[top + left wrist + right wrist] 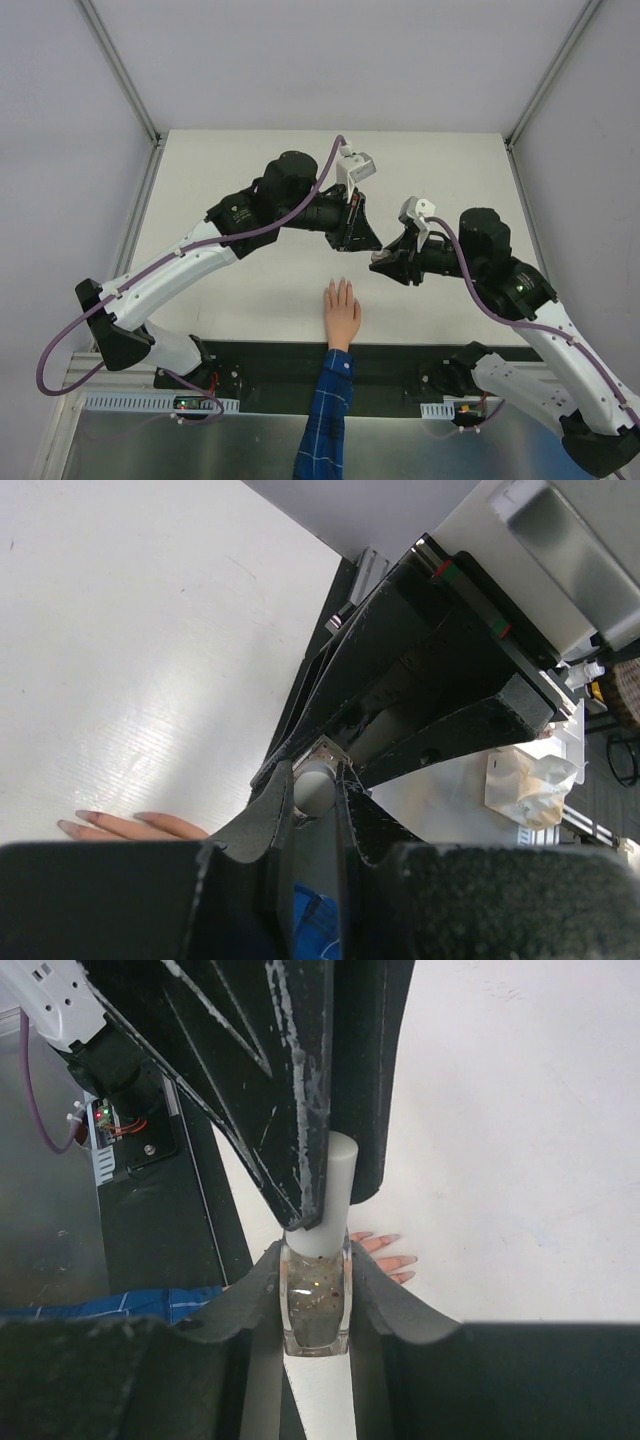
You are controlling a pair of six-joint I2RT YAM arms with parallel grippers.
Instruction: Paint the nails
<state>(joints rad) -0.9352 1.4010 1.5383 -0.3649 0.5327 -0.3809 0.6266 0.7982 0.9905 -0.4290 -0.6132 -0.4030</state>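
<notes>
While the right claw (316,1265) clamps the bottle (316,1312), the left claw (315,780) apparently pinches its cap (314,792).

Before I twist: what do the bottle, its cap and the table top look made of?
Bottle: likely clear glass, glossy; speckled contents show through thick, bright-edged walls.
Cap: probably plastic, opaque white, matte, no glints.
Table top: white sheet with fine ribs and soft sheen, maybe corrugated plastic.

No readable text, label, brand, number or sign shows in any of the three views.
</notes>
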